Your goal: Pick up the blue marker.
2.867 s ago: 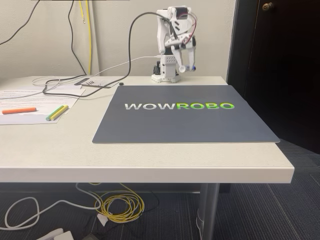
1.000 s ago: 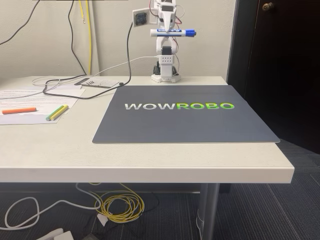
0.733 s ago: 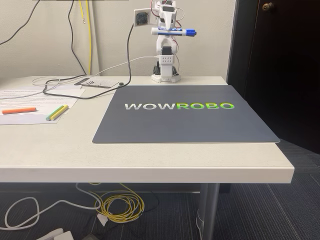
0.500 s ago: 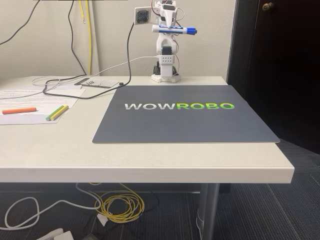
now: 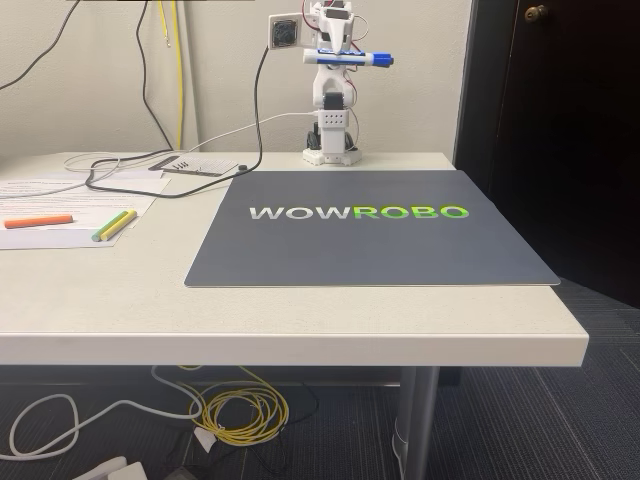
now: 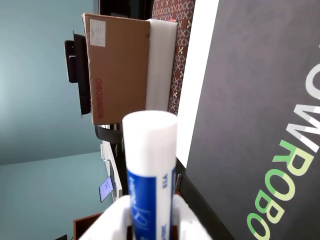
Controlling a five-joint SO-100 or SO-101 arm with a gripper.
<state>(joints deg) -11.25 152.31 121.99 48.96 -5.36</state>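
White table [image 5: 300, 320] with dark WOWROBO mat [image 5: 370, 250]; gripper [image 5: 335, 55] raised at rear, clamped on the blue marker [image 5: 350, 58], held roughly level, cap pointing right

Upright arm, pincer [image 5: 338, 55] clamped, raised high

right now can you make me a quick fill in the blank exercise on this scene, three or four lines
1. The blue marker is held high above the mat with its cap pointing to the ____ in the fixed view.
2. The green letters on the dark mat spell ____.
3. On the papers at the left, the pen lying apart from the yellow and green pens is ____.
4. In the wrist view, the jaws are shut on the marker's ____ label.

Missing words: right; ROBO; orange; blue
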